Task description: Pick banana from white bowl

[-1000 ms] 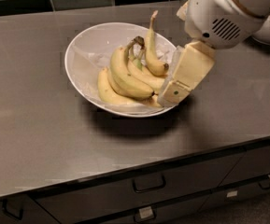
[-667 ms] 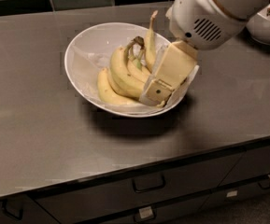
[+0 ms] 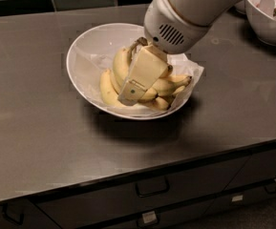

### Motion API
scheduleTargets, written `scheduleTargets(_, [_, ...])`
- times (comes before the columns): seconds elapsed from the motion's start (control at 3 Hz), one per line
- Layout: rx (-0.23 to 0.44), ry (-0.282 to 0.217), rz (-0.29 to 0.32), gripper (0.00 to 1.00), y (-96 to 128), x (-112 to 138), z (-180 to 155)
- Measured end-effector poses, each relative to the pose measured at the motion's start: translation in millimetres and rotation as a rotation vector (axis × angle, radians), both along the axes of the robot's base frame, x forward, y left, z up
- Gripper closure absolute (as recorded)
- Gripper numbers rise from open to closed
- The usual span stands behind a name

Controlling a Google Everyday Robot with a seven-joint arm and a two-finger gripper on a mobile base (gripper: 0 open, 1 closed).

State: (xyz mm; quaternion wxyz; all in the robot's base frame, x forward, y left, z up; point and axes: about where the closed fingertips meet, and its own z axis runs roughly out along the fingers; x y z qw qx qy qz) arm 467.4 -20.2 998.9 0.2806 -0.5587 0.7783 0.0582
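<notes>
The cream two-finger gripper (image 3: 132, 90) hangs above the wide glossy white bowl (image 3: 82, 42), over the thick curved yellow banana (image 3: 120, 65). Its grip cannot be told. Bare dark counter (image 3: 37, 142) lies to the left.

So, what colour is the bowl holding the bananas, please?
The bowl is white, camera view; the tool sits over its bananas.

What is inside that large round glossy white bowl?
A bunch of yellow bananas on crinkled translucent wrap. The robot's cream gripper hovers over the bowl, covering the bunch's middle.

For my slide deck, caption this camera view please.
Robot gripper above the white bowl, over the bananas, on a dark countertop.
</notes>
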Motion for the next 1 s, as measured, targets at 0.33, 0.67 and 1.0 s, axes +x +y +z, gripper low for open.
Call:
scheduleTargets(0.33, [-0.019,0.077,0.062,0.00,12.1,12.1,-21.0])
scheduleTargets(0.67, [-0.019,0.076,0.062,0.00,12.1,12.0,-20.9])
scheduleTargets(1.0, [-0.026,0.082,0.035,0.00,11.8,14.4,-24.8])
